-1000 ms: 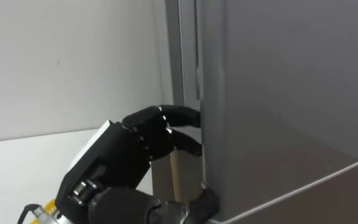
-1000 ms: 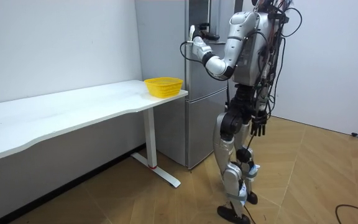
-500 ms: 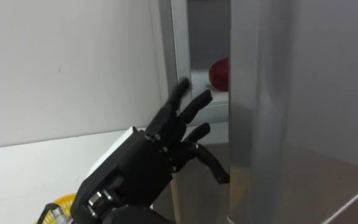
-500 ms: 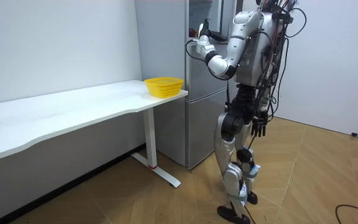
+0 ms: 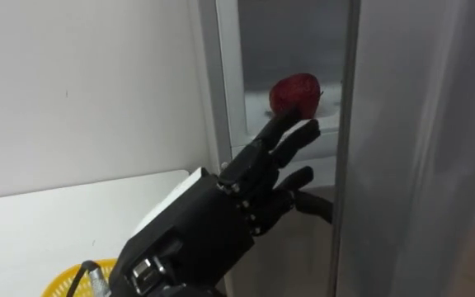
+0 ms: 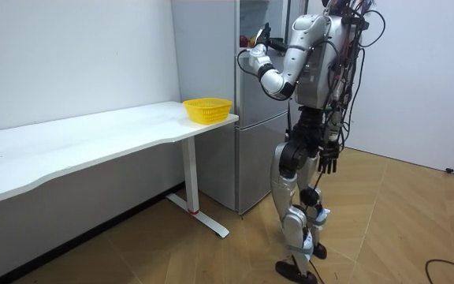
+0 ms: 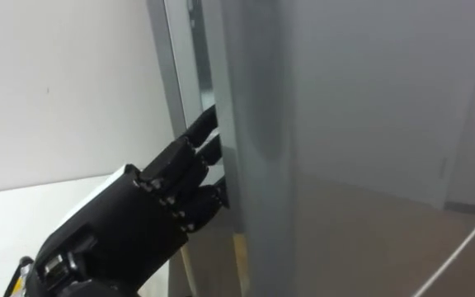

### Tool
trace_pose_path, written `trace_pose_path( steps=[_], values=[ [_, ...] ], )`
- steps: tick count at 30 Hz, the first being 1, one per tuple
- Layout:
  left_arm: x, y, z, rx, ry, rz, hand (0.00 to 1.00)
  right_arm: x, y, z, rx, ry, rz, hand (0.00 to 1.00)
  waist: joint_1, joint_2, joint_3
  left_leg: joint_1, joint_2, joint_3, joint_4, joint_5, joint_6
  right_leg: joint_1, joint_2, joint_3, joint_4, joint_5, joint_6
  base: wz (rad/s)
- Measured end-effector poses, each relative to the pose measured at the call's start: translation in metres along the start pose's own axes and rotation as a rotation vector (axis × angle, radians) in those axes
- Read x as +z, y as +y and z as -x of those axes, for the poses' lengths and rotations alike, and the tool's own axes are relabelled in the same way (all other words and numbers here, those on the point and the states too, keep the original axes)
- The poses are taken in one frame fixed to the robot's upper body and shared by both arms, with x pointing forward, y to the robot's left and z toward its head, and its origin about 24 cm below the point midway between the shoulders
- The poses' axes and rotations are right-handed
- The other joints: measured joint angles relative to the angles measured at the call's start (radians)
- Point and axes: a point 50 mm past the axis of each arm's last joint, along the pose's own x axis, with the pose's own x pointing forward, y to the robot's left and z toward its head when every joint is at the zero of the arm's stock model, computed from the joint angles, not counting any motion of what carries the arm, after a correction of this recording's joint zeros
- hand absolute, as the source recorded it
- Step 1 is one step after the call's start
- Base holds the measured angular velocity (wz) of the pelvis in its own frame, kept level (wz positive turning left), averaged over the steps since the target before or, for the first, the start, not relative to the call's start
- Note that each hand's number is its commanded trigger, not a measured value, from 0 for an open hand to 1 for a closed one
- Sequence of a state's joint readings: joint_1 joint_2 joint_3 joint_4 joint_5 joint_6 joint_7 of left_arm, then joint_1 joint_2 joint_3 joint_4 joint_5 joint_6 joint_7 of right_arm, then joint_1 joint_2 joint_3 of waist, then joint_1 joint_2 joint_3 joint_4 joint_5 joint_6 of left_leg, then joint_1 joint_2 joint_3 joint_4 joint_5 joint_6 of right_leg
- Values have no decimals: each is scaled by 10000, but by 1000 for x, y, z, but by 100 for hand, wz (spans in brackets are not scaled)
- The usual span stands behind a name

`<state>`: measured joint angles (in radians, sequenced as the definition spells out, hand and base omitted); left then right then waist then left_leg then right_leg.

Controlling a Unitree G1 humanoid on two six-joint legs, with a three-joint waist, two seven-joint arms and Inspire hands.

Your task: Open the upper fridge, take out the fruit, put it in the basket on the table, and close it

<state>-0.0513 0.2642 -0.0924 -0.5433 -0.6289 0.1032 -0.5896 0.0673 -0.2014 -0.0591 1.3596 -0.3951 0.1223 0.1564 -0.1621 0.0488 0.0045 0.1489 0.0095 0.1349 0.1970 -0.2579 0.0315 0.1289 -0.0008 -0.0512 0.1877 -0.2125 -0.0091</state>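
A red round fruit (image 5: 295, 93) lies on a white shelf inside the upper fridge compartment (image 5: 283, 49). The grey upper door (image 5: 411, 148) stands partly open at the right. My left hand (image 5: 258, 194) is black and open. Its straight fingers reach into the gap beside the door's edge (image 7: 246, 124), their tips just below and in front of the fruit, apart from it. In the room view I stand upright before the fridge (image 6: 251, 102) with the left hand (image 6: 257, 49) raised to the upper door. My right hand (image 6: 329, 162) hangs relaxed by my hip.
A yellow basket (image 6: 207, 109) sits at the end of a long white table (image 6: 93, 142), just left of the fridge; its rim (image 5: 60, 285) shows below my left arm. A white wall lies behind the table. Wooden floor spreads behind me.
The upper door has swung further open, showing the red fruit inside. My left hand left the door's edge, straightened its fingers and moved towards the fruit.
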Motion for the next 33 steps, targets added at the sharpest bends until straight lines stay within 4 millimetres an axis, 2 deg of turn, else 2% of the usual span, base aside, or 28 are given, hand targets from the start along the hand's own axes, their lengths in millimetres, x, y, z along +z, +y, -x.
trace_pose_path(
  steps=[9,15,26,31,32,33],
  values=[
    [-1,-2,-2,-112,-26,58,0,-2,0,0,-23,60,-42,0,-23,0,0,6,3,120,4,0,0,-149,32,187,7,1,3,-4],
    [1,-1,-4,-179,-137,-16,0,-1,-1,0,-102,34,-88,0,-167,-7,1,-1,6,218,-15,0,0,-207,35,251,15,4,8,-5],
    [4,-6,-14,-544,-377,87,0,1,-4,1,-190,-165,-427,0,-349,-216,5,-28,31,503,-27,0,0,-376,64,543,65,14,0,-9],
    [6,-6,-16,-678,-511,208,0,2,-7,1,-351,-197,-432,0,-534,-216,-3,-27,36,595,-26,-1,0,-441,92,742,153,17,2,-11],
    [6,-6,-18,-737,-540,185,0,2,-7,1,-416,-182,-445,0,-562,-172,-30,-14,44,625,-26,-1,-1,-439,97,768,155,26,-5,-15],
    [6,-7,-18,-781,-553,178,0,1,-7,1,-436,-155,-459,0,-574,-207,-8,2,47,667,-31,-1,-1,-436,94,782,155,31,-5,-11]
  ],
)
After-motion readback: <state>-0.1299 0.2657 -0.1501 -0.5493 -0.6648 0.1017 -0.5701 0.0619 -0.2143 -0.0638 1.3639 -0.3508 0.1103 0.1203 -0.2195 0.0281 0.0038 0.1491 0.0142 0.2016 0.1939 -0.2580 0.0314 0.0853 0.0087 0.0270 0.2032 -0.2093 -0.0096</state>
